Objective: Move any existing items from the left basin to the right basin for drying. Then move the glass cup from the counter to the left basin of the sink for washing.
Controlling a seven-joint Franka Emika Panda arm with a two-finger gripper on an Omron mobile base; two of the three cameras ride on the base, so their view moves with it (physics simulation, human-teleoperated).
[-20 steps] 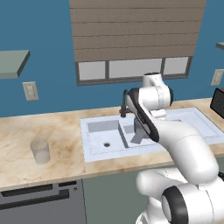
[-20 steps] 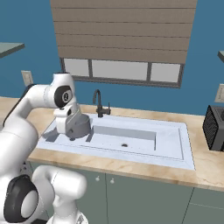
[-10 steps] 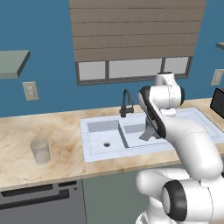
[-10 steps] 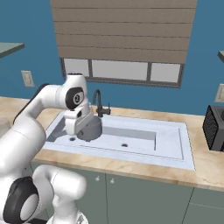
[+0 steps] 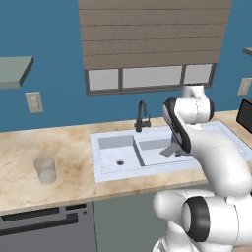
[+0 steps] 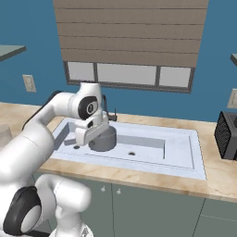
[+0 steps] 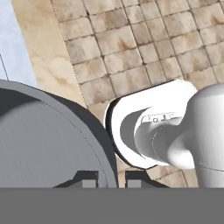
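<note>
Standing on the beige surface point(image 5: 69, 147) well left of the sink point(image 5: 98, 157), the clear glass cup point(image 5: 45, 170). From the right base, the end effector point(image 6: 92, 132) holds the dark-grey saucepan point(image 6: 104, 139) over the sink's wide basin point(image 6: 148, 148). Close up, its tips pinch the pan's rim.

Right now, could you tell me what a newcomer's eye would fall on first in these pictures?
Probably the dark-grey saucepan, gripped at its rim by the white arm's fingers and hanging over the white sink's wide right-hand basin. Next, the clear glass cup, standing alone on the marbled counter left of the sink.
</note>
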